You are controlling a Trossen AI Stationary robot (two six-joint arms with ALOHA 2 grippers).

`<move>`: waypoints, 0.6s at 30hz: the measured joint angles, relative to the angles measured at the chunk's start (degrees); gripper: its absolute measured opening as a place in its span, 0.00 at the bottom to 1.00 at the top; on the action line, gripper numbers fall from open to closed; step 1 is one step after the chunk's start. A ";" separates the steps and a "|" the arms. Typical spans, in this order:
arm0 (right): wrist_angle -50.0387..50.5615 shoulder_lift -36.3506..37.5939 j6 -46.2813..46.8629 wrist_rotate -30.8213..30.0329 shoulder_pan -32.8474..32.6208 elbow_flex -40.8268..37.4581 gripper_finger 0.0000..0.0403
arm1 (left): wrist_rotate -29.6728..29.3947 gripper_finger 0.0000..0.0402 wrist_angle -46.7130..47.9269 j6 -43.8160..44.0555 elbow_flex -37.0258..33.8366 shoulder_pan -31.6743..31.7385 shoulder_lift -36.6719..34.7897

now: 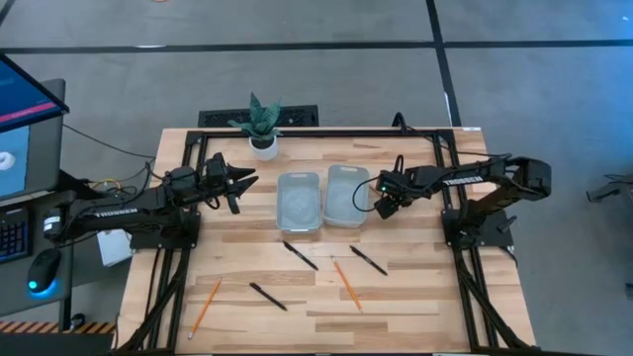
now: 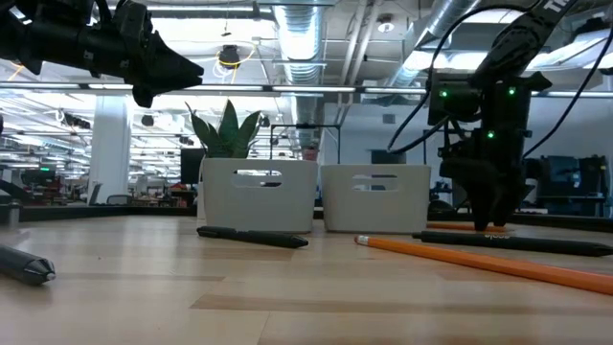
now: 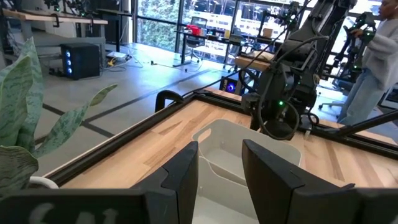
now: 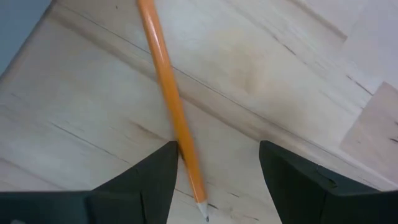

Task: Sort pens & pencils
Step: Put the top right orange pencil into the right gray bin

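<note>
The right gripper, jaws spread, straddles an orange pencil lying on the bench beside the right bin. Closing off-centre could roll it away. The left gripper waits released.

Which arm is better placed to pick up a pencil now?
Right. The right gripper is low beside the bins, open over a pencil. The left gripper hovers high near the plant.
</note>
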State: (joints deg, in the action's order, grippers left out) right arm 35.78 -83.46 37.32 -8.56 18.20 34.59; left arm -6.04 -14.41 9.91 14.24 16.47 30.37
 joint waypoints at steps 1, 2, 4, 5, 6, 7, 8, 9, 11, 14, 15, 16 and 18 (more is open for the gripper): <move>-0.01 0.00 0.16 0.03 0.00 0.00 0.62 | 0.00 0.29 -0.01 0.00 0.00 0.00 -0.02; -0.04 0.00 0.27 0.13 0.00 0.00 0.62 | 0.00 0.29 0.01 0.00 0.00 0.00 0.00; -0.08 0.00 0.33 0.17 0.00 0.00 0.62 | 0.00 0.29 0.01 0.00 0.00 0.00 -0.01; -0.12 0.00 0.31 0.23 0.00 0.00 0.62 | 0.00 0.29 0.00 0.00 0.00 0.00 0.00; -0.16 0.00 0.22 0.36 0.00 0.00 0.62 | 0.00 0.29 0.00 0.00 0.00 0.00 -0.02; -0.18 0.00 -0.01 0.43 0.02 0.00 0.62 | 0.00 0.29 0.00 0.00 0.00 0.00 0.00; -0.22 0.00 -0.42 0.48 0.02 0.00 0.62 | 0.00 0.29 0.01 0.00 0.00 0.00 -0.02; -0.29 0.00 -1.20 0.59 0.02 0.00 0.62 | 0.00 0.29 0.01 0.00 0.00 0.00 0.00; -0.39 0.00 -2.36 0.79 0.02 0.00 0.62 | 0.00 0.29 0.01 0.00 0.00 0.00 0.00; -0.68 0.00 -3.61 1.35 0.02 0.00 0.62 | 0.00 0.29 0.01 0.00 0.00 0.00 -0.02; -0.98 0.00 -4.48 2.02 0.06 -0.02 0.62 | 0.00 0.29 0.00 0.00 0.00 0.00 0.00; -1.51 0.00 -5.14 2.97 0.10 -0.04 0.62 | 0.00 0.29 -0.01 0.00 0.00 0.00 0.00; -2.27 0.00 -6.85 4.73 0.20 -0.12 0.62 | 0.00 0.29 -0.01 -0.01 0.00 0.00 -0.01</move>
State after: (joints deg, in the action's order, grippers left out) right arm 33.51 -83.46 30.47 -3.83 18.39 34.47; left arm -6.04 -14.41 9.91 14.24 16.47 30.36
